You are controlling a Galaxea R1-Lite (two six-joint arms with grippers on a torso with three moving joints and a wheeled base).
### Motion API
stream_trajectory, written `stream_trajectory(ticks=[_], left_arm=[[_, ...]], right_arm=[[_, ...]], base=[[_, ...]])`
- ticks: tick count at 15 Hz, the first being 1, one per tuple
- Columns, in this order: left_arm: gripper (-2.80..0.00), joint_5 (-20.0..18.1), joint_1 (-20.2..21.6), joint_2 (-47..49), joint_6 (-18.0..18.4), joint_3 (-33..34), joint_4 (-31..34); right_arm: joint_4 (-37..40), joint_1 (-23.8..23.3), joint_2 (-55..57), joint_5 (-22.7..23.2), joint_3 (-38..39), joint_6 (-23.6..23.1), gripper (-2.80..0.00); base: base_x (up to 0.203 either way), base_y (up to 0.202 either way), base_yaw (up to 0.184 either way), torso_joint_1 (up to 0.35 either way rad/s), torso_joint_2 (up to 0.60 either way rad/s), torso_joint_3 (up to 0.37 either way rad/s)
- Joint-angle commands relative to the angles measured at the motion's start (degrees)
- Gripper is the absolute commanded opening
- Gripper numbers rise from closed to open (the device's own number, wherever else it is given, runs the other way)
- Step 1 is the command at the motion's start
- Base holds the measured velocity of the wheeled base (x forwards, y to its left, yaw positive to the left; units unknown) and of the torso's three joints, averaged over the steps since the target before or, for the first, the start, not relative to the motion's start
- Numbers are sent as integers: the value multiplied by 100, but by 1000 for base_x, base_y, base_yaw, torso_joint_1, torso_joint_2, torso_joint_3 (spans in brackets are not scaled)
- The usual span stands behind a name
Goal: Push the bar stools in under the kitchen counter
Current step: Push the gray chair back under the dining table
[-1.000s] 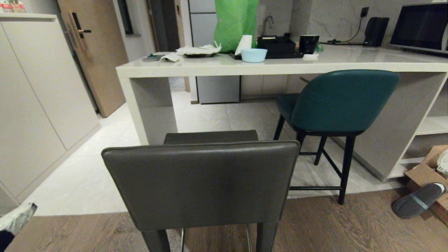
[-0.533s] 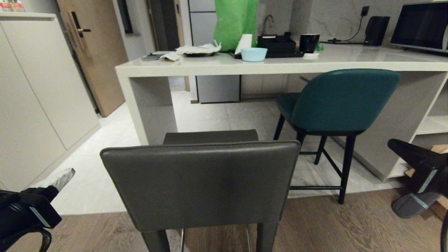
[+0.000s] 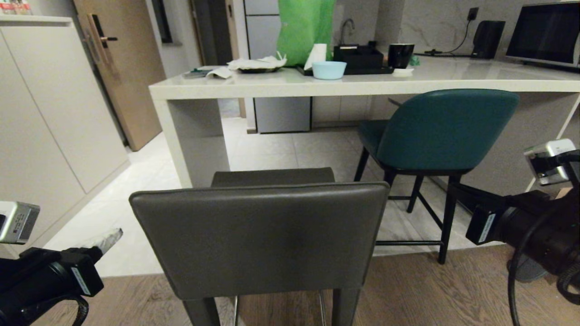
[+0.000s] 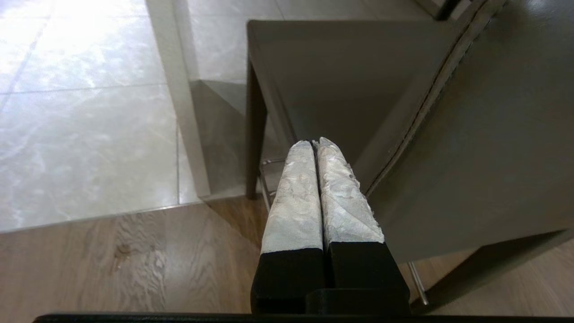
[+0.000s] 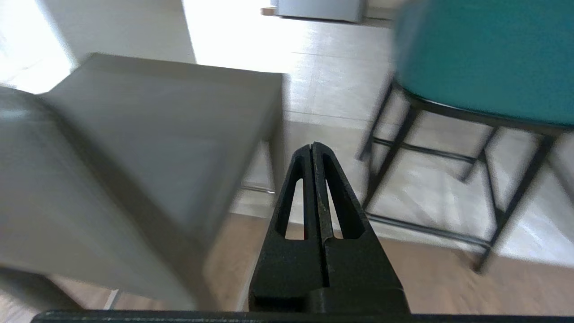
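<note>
Both arms flank the grey stool, ready to shove it under the counter

The dark grey leather bar stool (image 3: 258, 235) stands well out from the kitchen counter (image 3: 362, 86), its seat short of the slab edge; the teal bar stool (image 3: 442, 129) sits half under the counter already. The left gripper (image 4: 316, 146) and right gripper (image 5: 312, 150) both have their fingers pressed together, holding nothing, one just off each side of the grey backrest (neither touching it). Judged best: set both closed tips against the backrest at matching height, push evenly and straight toward the counter's open bay, so the stool neither pivots nor catches the counter's end panel (image 3: 195, 140).
</note>
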Motion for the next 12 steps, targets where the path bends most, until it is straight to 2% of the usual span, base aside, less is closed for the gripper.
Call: stream_trajectory(ticks=[1, 4, 6, 9, 12], left_arm=[[-280, -7, -149, 225, -4, -16, -37], [-280, 1, -458, 535, 45, -107, -40], [-280, 10, -477, 808, 48, -324, -40], [-280, 53, -435, 1157, 49, -805, -40], [-280, 55, -668, 1182, 58, -907, -40]], right_arm=[[-61, 206, 269, -22, -27, 6, -280], [-70, 427, 468, -13, -191, 27, -280], [-136, 582, 813, -17, -267, 8, -280], [-656, 625, 1648, -41, -467, -10, -280], [-1006, 967, 2098, -258, -803, -19, -280]], base=[[0, 0, 0, 0, 0, 0], [0, 0, 0, 0, 0, 0], [0, 0, 0, 0, 0, 0], [0, 0, 0, 0, 0, 0], [0, 0, 0, 0, 0, 0]])
